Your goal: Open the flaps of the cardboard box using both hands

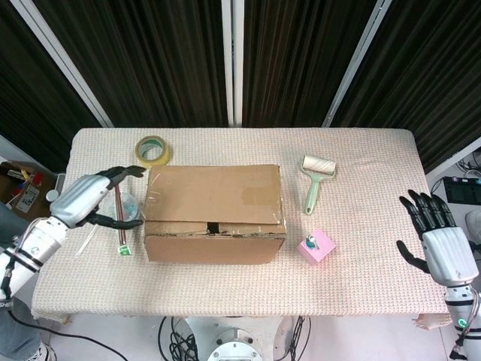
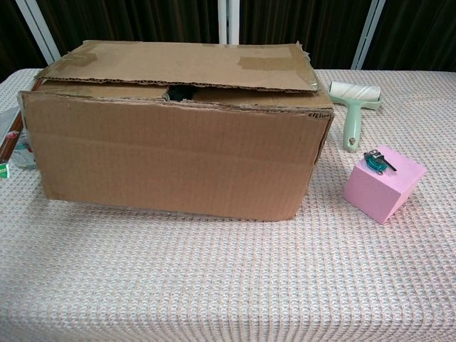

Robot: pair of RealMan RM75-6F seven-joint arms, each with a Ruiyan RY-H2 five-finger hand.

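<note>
**Front flap folded down, both hands held clear of the box**

The cardboard box [image 1: 214,213] is seen at the middle of the table [image 1: 361,150], its long axis running left to right, parallel to the near table edge. The near flap [image 2: 171,160] is hung down over the front face, its plain inner side turned towards the chest camera. The far flap [image 2: 178,65] is laid flat across the top, and a dark gap is left between the two at the middle.

The left hand [image 1: 94,199] is held just beside the box's left end, fingers spread and lightly curled, nothing gripped; the fingertips are not touching the small clutter under them. The right hand [image 1: 436,237] is raised well apart from the box, over the table's right edge, fingers fanned wide and empty.

Room is tight on the left: a roll of yellow tape [image 1: 152,150] is set near the back-left corner, and thin sticks [image 1: 117,197] with a clear wrapper are lying beside the left end. On the right, a green lint roller [image 1: 316,179] is placed near the back corner and a pink block [image 1: 316,247] near the front corner. Bare woven cloth is left in front of the box and along the far right.
</note>
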